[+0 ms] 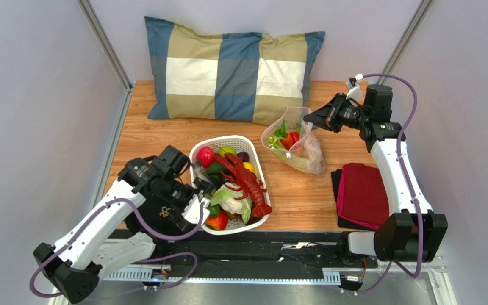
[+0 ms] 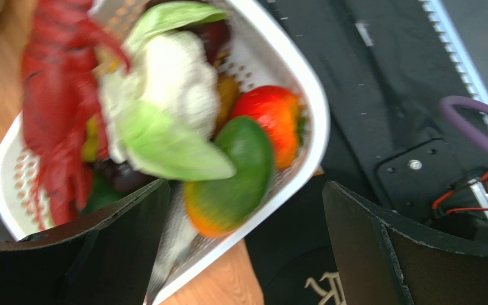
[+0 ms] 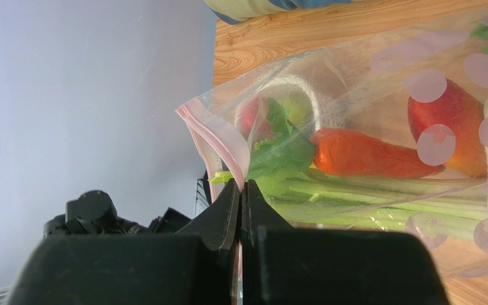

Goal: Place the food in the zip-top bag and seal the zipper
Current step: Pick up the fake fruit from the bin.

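Right gripper [image 3: 241, 188]: jaws pressed together, pinching the thin pinkish zipper strip [image 3: 221, 149] at one corner of the clear floppy zip-top bag [image 1: 304, 152]. The bag lies on the wooden table [image 1: 157, 136] between the white slotted basket [image 1: 234, 138] and the right arm, just in front of the checked pillow [image 1: 227, 63]. Its mouth gapes, unsealed. Inside it: orange-red chili [image 3: 367, 152], red-orange fruit [image 3: 450, 121], long green stalks [image 3: 386, 203].

The strip's long axis runs from the pinch toward the left arm's side.

Left gripper [image 2: 246, 254]: fingers spread, empty, at the basket's near rim, over a white cauliflower [image 2: 176, 76] and a green-orange mango [image 2: 234, 184]. It is well apart from the bag.

Judgement: loading looks unfinished. The right arm is nearer the zipper, and the left must cross the basket to reach the free corner
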{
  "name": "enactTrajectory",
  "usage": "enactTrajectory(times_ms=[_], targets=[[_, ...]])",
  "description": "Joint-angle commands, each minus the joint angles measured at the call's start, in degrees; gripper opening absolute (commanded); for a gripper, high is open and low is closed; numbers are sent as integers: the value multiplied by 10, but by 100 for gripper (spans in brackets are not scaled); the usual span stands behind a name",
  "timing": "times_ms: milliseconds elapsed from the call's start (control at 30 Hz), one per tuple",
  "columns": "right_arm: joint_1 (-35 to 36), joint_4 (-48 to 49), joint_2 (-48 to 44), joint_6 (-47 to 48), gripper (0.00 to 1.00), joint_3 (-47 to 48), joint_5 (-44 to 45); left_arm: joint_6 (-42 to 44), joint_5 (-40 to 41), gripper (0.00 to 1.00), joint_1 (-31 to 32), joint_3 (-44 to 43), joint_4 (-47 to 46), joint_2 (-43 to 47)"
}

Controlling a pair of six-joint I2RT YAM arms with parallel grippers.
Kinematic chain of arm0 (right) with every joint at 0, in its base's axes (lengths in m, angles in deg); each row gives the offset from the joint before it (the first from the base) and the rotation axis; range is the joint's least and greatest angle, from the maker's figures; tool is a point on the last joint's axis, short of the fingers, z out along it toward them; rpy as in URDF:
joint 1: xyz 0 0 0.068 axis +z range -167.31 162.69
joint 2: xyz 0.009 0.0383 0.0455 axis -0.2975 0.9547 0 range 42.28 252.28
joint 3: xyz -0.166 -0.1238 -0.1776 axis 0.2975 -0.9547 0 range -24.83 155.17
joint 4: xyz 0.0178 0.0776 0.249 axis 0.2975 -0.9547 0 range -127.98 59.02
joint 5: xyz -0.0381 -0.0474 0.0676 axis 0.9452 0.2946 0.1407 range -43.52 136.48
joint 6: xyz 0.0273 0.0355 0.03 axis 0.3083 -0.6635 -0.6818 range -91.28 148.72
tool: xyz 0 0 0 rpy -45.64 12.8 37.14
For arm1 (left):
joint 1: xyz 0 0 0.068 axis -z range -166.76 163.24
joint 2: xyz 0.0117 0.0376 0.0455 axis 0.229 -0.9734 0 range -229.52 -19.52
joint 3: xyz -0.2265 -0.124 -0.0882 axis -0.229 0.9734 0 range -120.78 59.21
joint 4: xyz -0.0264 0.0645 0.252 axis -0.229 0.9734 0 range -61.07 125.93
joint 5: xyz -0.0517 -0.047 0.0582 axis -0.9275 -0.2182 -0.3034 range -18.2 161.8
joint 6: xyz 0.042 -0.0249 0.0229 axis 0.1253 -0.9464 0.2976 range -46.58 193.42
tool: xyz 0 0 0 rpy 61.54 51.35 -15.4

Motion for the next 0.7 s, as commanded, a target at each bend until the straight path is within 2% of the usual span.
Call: enactTrajectory(times_ms=[0, 167, 233, 433, 667], targets=[[3, 1, -9, 15, 0, 18, 9, 21, -16, 99, 27, 45, -6, 15], [2, -1, -6, 15, 0, 20, 11, 20, -4, 99, 29, 82, -49, 2], [3, -2, -5, 15, 0, 22, 10, -7, 10, 99, 29, 101, -97, 6], [3, -2, -2, 15, 0, 23, 9, -13, 38, 91, 29, 142, -158, 34], [3, 0, 1, 12, 0, 22, 9, 37, 53, 91, 29, 162, -157, 43]])
